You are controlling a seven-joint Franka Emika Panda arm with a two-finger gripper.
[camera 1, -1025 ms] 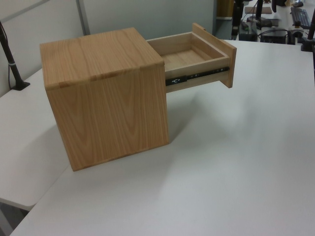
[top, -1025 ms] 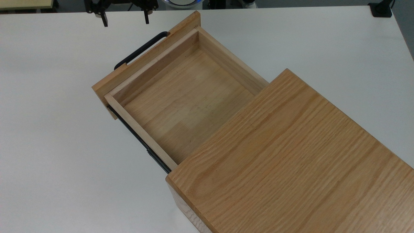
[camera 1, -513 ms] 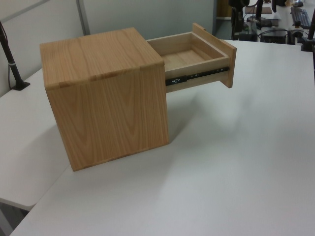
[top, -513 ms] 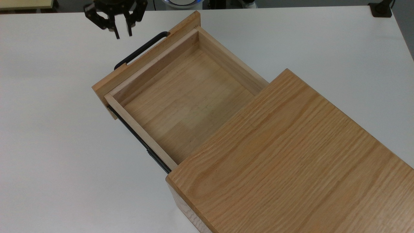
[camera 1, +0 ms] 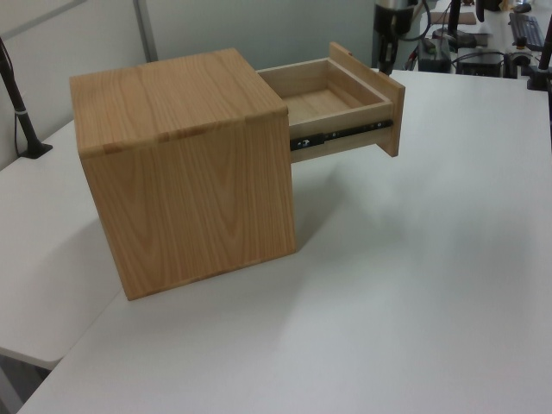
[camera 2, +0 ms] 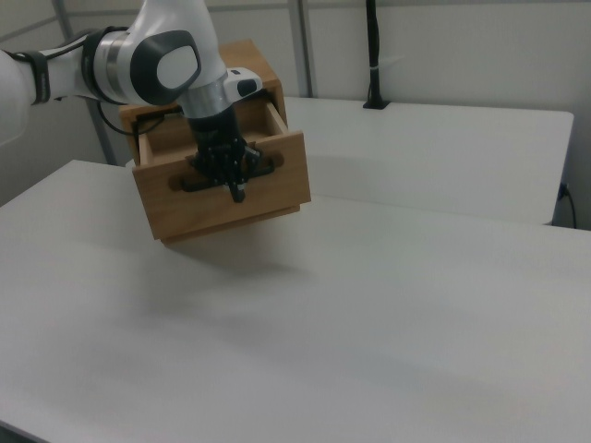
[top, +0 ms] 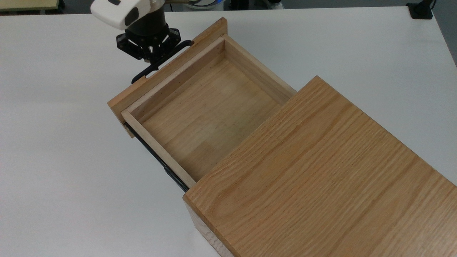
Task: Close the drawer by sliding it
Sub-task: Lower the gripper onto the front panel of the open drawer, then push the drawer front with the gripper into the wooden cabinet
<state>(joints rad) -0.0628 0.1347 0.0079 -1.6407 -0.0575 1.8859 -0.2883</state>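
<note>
the drawer (top: pixel 200 114) stands well out of its casing (top: pixel 321 178); with the gripper (top: pixel 154 64) against the handle (top: pixel 142 74), jaws pressed together, push squarely along the rails.

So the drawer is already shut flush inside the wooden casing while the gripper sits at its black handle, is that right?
Not quite: the drawer is still pulled well out of the casing, its empty tray open in the top view. The rest holds: the gripper is at the black handle.
</note>
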